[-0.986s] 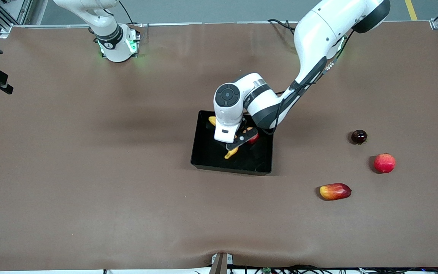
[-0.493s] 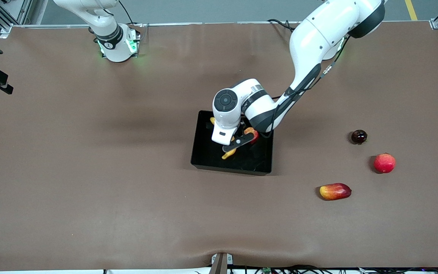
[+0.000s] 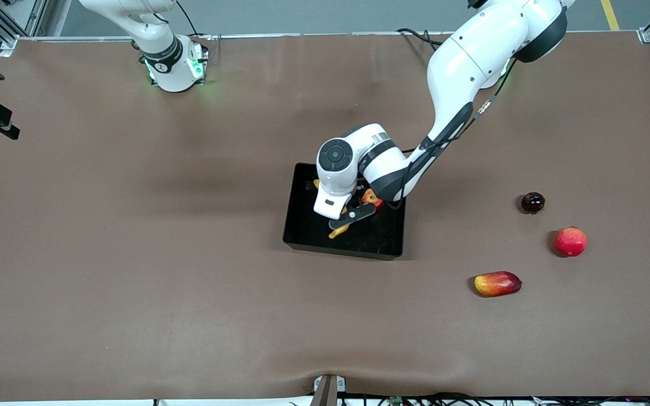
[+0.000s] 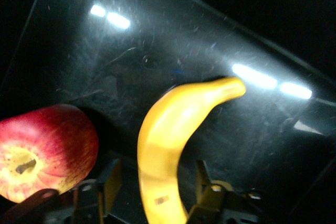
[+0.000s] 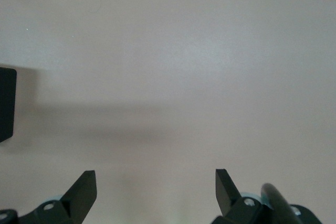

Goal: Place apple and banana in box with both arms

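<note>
Left pincer low inside the box, fingers parted to either side of the banana; a gap shows on both sides, so they look let go of it, no grip. Banana lies on the box floor, one tip pointing toward the glossy wall. Apple sits just beside the banana in the box, stem hollow facing the wrist camera; whether the two fruits touch, cannot tell. In the front view the left arm reaches in from its base at the tabletop's top edge and its wrist covers most of the banana. Right pincer wide open and empty over bare tabletop, a black corner, likely of the box, at the edge of its view; that arm waits. Box sits mid-tabletop. Toward the left arm's end, outside the box: dark fruit, pinkish-red fruit, mango-like fruit. Judgement: both task fruits are in the box, placement essentially done; left is only opening the left pincer further, then lifting it clear.
</note>
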Controlling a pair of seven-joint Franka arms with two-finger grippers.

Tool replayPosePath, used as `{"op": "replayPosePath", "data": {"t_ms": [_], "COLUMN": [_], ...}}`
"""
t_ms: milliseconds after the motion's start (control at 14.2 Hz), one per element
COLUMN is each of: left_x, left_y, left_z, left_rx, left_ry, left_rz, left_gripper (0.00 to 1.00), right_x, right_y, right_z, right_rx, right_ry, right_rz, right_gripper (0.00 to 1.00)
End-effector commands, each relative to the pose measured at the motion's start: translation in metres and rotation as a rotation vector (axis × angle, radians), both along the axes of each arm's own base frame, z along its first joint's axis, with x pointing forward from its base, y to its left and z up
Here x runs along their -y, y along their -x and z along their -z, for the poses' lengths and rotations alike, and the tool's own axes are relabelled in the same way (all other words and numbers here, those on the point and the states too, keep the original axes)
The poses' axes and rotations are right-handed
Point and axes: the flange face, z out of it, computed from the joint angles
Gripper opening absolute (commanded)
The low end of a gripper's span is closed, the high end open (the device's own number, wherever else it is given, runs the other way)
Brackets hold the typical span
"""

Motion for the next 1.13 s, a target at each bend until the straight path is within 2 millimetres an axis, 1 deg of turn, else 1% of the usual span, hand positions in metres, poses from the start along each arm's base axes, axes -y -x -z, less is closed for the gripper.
{"op": "replayPosePath", "data": {"t_ms": [0, 70, 141, 211, 282, 352, 423, 493, 563, 634, 704, 775, 845, 986, 1056], "left_x": [-0.017, -0.026, -0.040, -0.064, -0.089, -0.116, -0.142, -0.177, -0.203, -0.223, -0.253, -0.275, -0.300, -0.347, -0.365], "left_y": [-0.023, -0.031, -0.040, -0.054, -0.066, -0.077, -0.087, -0.097, -0.101, -0.101, -0.104, -0.105, -0.104, -0.100, -0.098], "left_z": [-0.059, -0.084, -0.115, -0.143, -0.165, -0.192, -0.210, -0.221, -0.236, -0.252, -0.264, -0.276, -0.291, -0.329, -0.344], "left_rx": [0.091, 0.114, 0.141, 0.153, 0.123, 0.114, 0.107, 0.072, 0.057, 0.050, 0.027, 0.010, 0.003, 0.025, 0.042], "left_ry": [0.012, 0.014, 0.011, -0.005, 0.006, 0.023, 0.025, 0.012, -0.005, -0.026, -0.044, -0.050, -0.058, -0.084, -0.087], "left_rz": [-0.008, -0.014, -0.011, 0.006, 0.014, 0.026, 0.042, 0.024, 0.028, 0.055, 0.070, 0.079, 0.086, 0.113, 0.142], "left_gripper": [1.00, 1.00, 1.00, 1.00, 1.00, 1.00, 1.00, 1.00, 1.00, 1.00, 1.00, 1.00, 1.00, 1.00, 1.00], "right_x": [0.003, 0.003, 0.003, 0.003, 0.002, 0.002, 0.002, 0.002, 0.003, 0.003, 0.004, 0.004, 0.004, 0.004, 0.004], "right_y": [0.001, 0.001, 0.001, 0.001, 0.000, 0.000, 0.000, 0.000, 0.001, 0.001, 0.001, 0.001, 0.001, 0.001, 0.001], "right_z": [-0.002, -0.002, -0.002, -0.002, -0.002, -0.002, -0.002, -0.002, -0.002, -0.003, -0.003, -0.003, -0.003, -0.002, -0.003], "right_rx": [0.004, 0.004, 0.004, 0.004, 0.004, 0.004, 0.004, 0.004, 0.004, 0.006, 0.006, 0.006, 0.006, 0.004, 0.005], "right_ry": [0.016, 0.016, 0.016, 0.016, 0.016, 0.016, 0.016, 0.017, 0.017, 0.017, 0.017, 0.017, 0.017, 0.017, 0.019], "right_rz": [0.002, 0.002, 0.001, 0.002, -0.001, 0.001, -0.001, -0.001, 0.001, 0.001, 0.002, 0.002, 0.002, 0.002, 0.002], "right_gripper": [1.00, 1.00, 1.00, 1.00, 1.00, 1.00, 1.00, 1.00, 1.00, 1.00, 1.00, 1.00, 1.00, 1.00, 1.00]}}
